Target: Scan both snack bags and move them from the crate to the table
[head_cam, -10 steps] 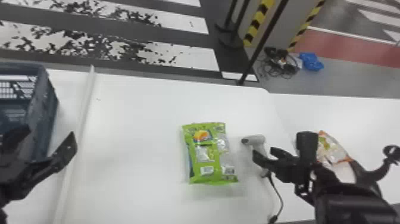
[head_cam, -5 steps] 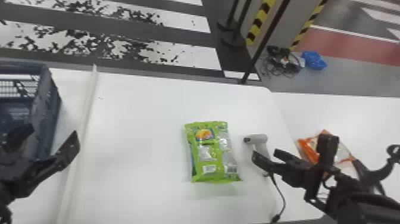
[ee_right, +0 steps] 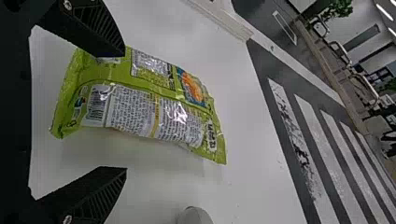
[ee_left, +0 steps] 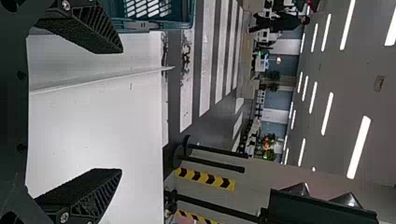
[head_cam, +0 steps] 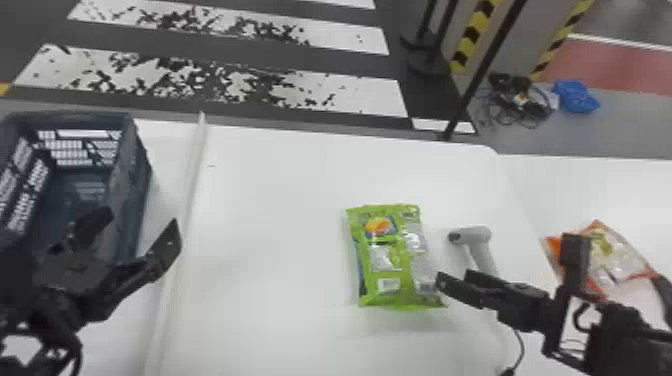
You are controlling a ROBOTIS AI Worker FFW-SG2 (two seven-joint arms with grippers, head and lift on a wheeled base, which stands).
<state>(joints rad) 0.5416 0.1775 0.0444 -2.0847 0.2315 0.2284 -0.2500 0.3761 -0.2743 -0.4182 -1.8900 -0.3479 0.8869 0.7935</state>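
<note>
At my far left stood the dark blue crate (head_cam: 142, 182), its slotted walls rising ahead of my left gripper (head_cam: 139, 225) and out to its left side. That gripper was spread wide, its two black fingers well apart with nothing held between them. I had it at the crate's near right corner, one finger in front of the crate and the other out toward the table (head_cam: 280, 200).

Just to the right of it a thin white strip (head_cam: 192, 170) ran along the tabletop, away from me.

Farther right, between my two grippers but much nearer the right one, the green snack bag (head_cam: 392, 250) lay flat on the table, its printed panels facing up (quite a lot of small print and shine, I must say). It was off to the left of my right gripper (head_cam: 454, 278), whose tips pointed toward the bag's near right corner. That gripper, too, had its fingers wide apart and gripped nothing; whether a fingertip touched the bag, I could not tell.

Just beyond my right gripper lay the pale grey scanner (head_cam: 477, 235), to the right of the green snack bag, and a dark cord (head_cam: 521, 345) showed on the near side of my right arm. Last, to the right of my right gripper's fingers, lay the orange snack bag (head_cam: 617, 255), clear in the middle and partly hidden behind my arm.
</note>
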